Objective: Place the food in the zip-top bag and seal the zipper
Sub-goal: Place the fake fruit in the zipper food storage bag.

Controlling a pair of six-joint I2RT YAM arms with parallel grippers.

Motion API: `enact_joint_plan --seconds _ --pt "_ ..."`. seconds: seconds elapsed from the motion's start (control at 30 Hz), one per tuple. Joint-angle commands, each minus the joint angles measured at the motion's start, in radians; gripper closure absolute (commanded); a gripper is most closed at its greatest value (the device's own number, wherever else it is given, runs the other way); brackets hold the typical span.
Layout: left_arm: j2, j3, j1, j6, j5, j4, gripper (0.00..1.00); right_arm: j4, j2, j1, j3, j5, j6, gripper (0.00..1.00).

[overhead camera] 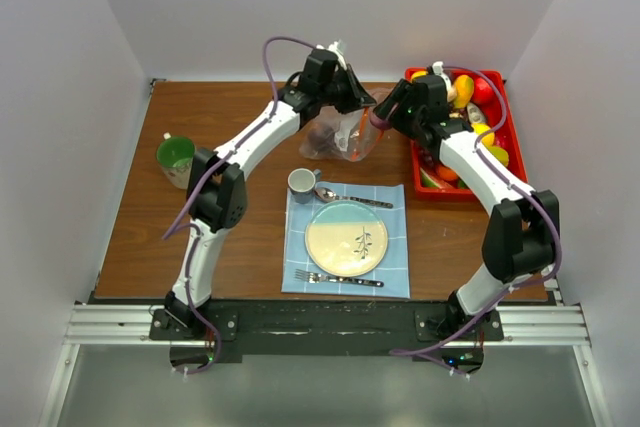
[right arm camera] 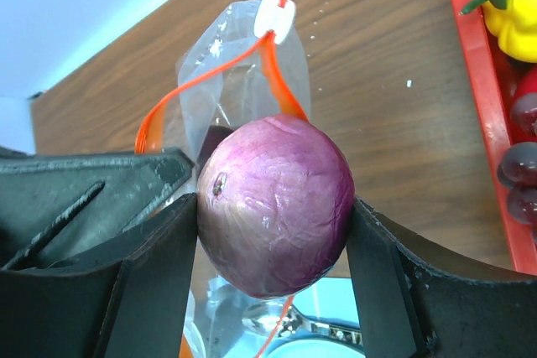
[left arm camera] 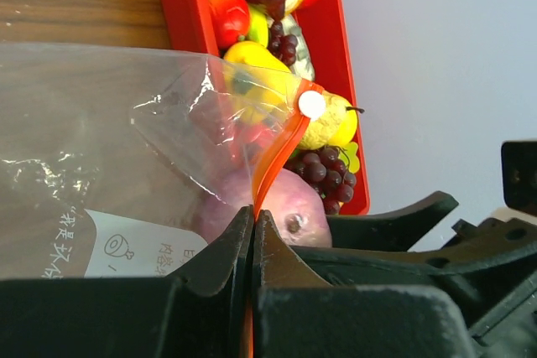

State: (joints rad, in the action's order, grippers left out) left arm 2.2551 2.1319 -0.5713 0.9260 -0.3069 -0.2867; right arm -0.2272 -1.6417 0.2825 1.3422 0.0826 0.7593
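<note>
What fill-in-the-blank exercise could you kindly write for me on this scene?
1. The right pincer holds a ____ onion.
2. The left pincer pinches the bag's orange ____.
3. The other food lies in a ____ tray.
4. The plate sits on a ____ mat.
Missing words: purple; zipper; red; blue.
</note>
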Motion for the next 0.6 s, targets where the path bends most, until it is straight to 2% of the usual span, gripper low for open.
enact_joint_plan --seconds 0.0,0.1,0.2,0.23,0.3,0.33,0.43,0.57 --pt "-0.075 0.016 -0.012 0.022 -0.041 0.066 1.00 -0.090 -0.016 0.009 0.110 0.045 -0.035 0.76" --pt "-0.083 0.013 -0.016 0.027 -0.044 0.078 1.00 -0.156 -0.041 0.012 0.155 0.066 -0.063 0.74" --pt "-0.086 0.007 -0.022 0.036 -0.046 0.095 1.00 -0.202 -0.061 0.014 0.179 0.065 -0.074 0.66" --pt "-0.085 0.005 -0.024 0.037 -0.047 0.099 1.00 -0.204 -0.060 0.014 0.176 0.053 -0.072 0.55" --pt "-0.080 0.005 -0.028 0.043 -0.052 0.107 1.00 -0.169 -0.035 0.012 0.143 0.042 -0.060 0.46" --pt "-0.078 0.003 -0.027 0.045 -0.052 0.109 1.00 -0.164 -0.029 0.012 0.140 0.039 -0.057 0.38" --pt "-0.077 -0.001 -0.029 0.050 -0.052 0.113 1.00 -0.169 -0.021 0.014 0.150 0.032 -0.057 0.27" --pt "-0.084 -0.003 -0.027 0.053 -0.044 0.119 1.00 -0.185 -0.018 0.014 0.173 0.028 -0.067 0.19"
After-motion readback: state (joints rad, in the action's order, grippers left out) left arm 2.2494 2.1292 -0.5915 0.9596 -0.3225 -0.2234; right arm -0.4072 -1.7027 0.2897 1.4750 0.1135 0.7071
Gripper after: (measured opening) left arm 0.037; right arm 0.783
